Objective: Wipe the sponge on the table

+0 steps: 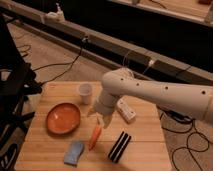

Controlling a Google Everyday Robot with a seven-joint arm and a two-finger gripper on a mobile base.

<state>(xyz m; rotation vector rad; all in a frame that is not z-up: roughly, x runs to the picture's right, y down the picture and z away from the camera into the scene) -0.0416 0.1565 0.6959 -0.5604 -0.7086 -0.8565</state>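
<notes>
Camera view showed the white arm (160, 95) reaching in from the right, with the gripper (100, 118) hanging well above the middle of the table (145, 131), its fingers spread apart and grasping nothing. The sponge (74, 153) lay flat on the wood near the front edge, apart from the gripper, with the carrot (95, 136) just to its right and almost directly under the fingertips. That layout fitted an open hand on its way to the sponge, not one drawn back after letting it go: the pad had stayed in the same spot and the fingers had stayed open. Any reach for the sponge would have called for passing forward and left without knocking the carrot, then closing on a soft, low pad. An orange plate (63, 118), a white cup (85, 93), a small white box (126, 110) and a black ribbed block (120, 146) shared the light plank tabletop. Around it, the floor was dim and strewn with cables (60, 65), a long ledge (100, 42) ran behind, and a dark stand (15, 90) stood at the left.
</notes>
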